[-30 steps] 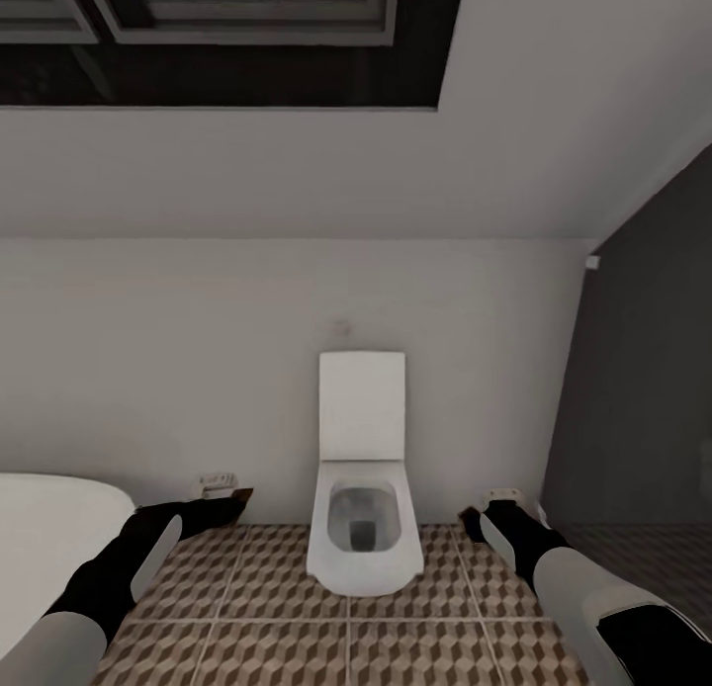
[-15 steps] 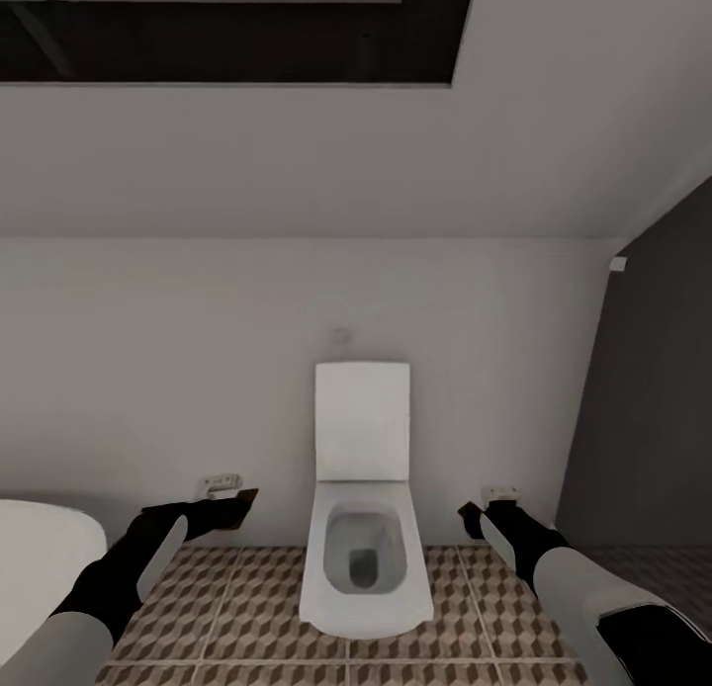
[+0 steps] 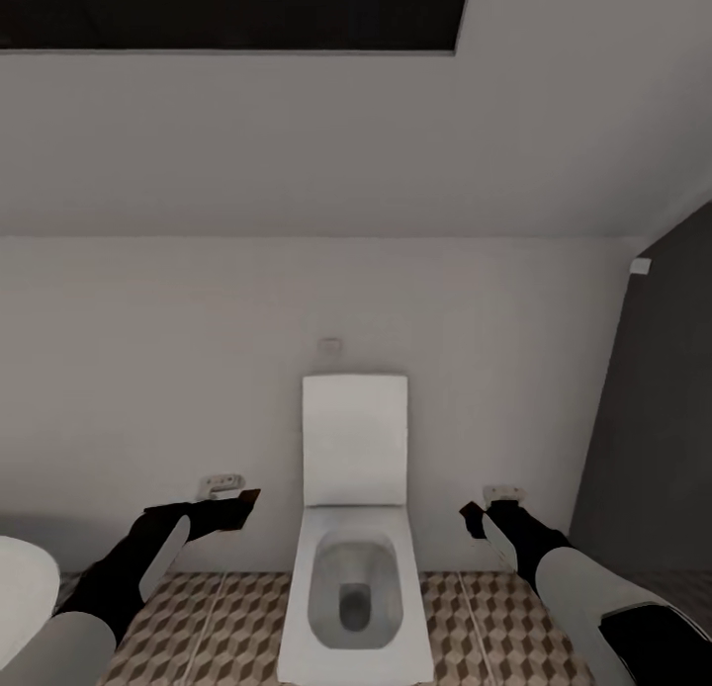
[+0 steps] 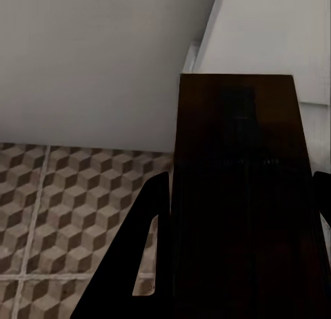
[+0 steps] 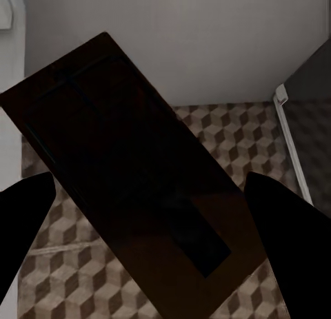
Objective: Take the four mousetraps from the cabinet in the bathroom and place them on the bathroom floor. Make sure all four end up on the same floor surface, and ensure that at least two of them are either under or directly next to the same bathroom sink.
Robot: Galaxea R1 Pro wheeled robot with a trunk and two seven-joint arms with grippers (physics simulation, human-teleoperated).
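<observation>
Your left gripper (image 3: 237,503) clamps a mousetrap (image 4: 238,195), long axis running out past the jaws. Your right gripper (image 3: 473,520) apparently holds another mousetrap (image 5: 131,174) slantwise. Both hang above the bathroom floor (image 3: 198,617), flanking the toilet (image 3: 351,577).

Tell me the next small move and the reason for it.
Probably turn the base away from the toilet to look for the sink: each gripper, left and right, seems to hold a mousetrap, with only cube-pattern floor here.
</observation>
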